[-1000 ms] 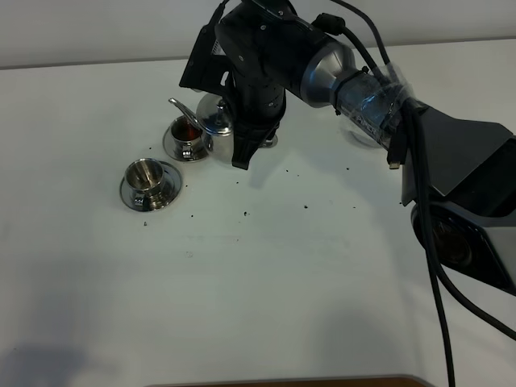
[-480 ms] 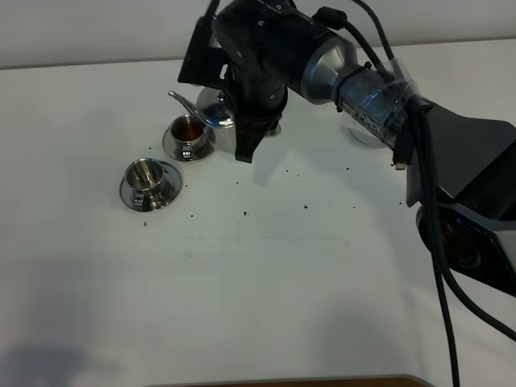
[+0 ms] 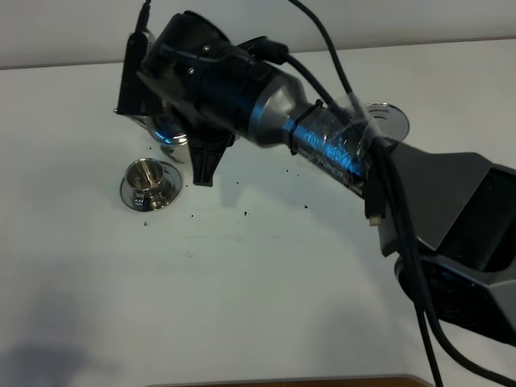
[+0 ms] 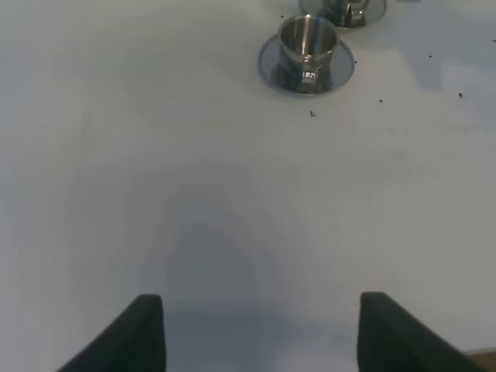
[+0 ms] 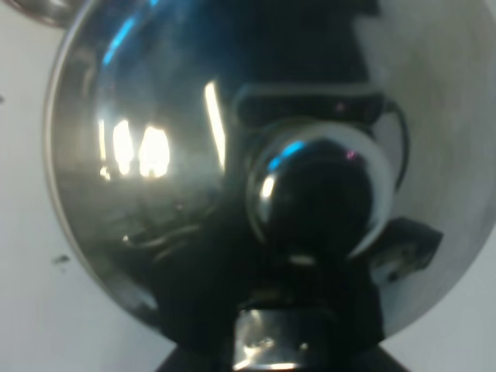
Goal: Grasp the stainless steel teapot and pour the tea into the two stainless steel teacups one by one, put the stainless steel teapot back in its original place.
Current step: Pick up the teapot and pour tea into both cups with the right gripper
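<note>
My right gripper reaches across to the left and is shut on the stainless steel teapot, which the arm mostly hides. In the right wrist view the teapot's lid and knob fill the frame. The near teacup stands on its saucer just left of the gripper and looks empty; it also shows in the left wrist view. The far teacup is hidden under the arm in the high view; its edge shows in the left wrist view. The coaster disc lies bare at the back right. My left gripper is open over bare table.
The white table carries scattered dark specks in the middle. The right arm's body and cables span the right side. The left arm does not show in the high view.
My right arm has swung left and risen with the teapot. It now covers the far cup that holds tea. The coaster disc at the back right has come into view.
</note>
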